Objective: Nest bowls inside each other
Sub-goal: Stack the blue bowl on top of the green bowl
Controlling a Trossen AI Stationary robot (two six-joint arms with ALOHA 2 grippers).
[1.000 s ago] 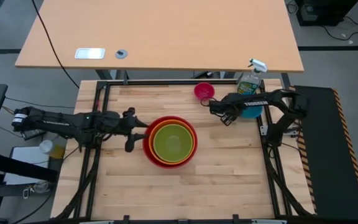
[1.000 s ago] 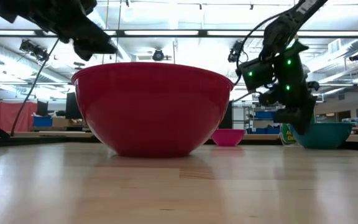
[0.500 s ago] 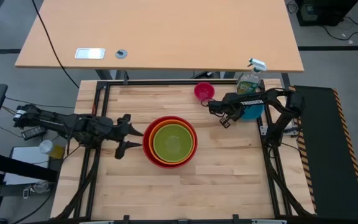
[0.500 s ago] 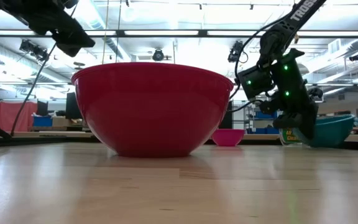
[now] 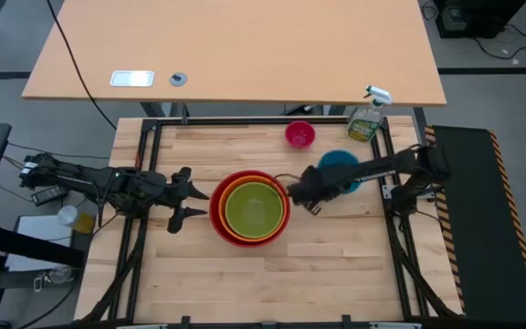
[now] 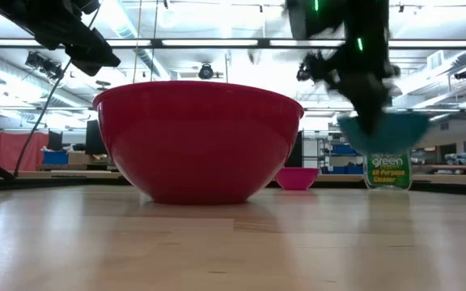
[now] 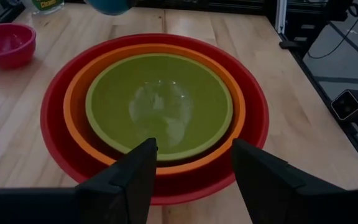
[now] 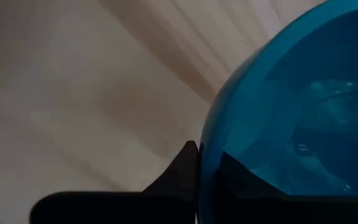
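Observation:
The red bowl (image 5: 249, 208) stands on the table's middle with the orange (image 7: 73, 99) and lime green (image 7: 160, 102) bowls nested in it. The small pink bowl (image 5: 299, 134) rests on its base at the far side. My right gripper (image 5: 322, 185) is shut on the blue bowl (image 5: 339, 167), which is in the air just right of the stack (image 6: 383, 129). My left gripper (image 5: 190, 195) hovers open at the stack's left side, touching nothing, its fingers (image 7: 135, 180) at the red rim. My right gripper pinches the blue bowl's rim (image 8: 199, 160) on the side nearest the stack, one finger outside the wall and one inside. The fingers come steeply from above. The bowl hangs below them, mouth up and about level, lifted clear of the table (image 6: 383, 129).
A green spray bottle (image 5: 365, 119) stands at the far right corner, behind where the blue bowl hangs. A black metal frame (image 5: 153, 128) runs round the table's edges. Bare wood lies in front of the stack toward the near edge.
My right gripper has shut on the blue bowl's rim, tipped it, lifted it clear and carried it fast from the far right toward the stack. My left gripper has drawn back a little toward the table's left edge, staying open.

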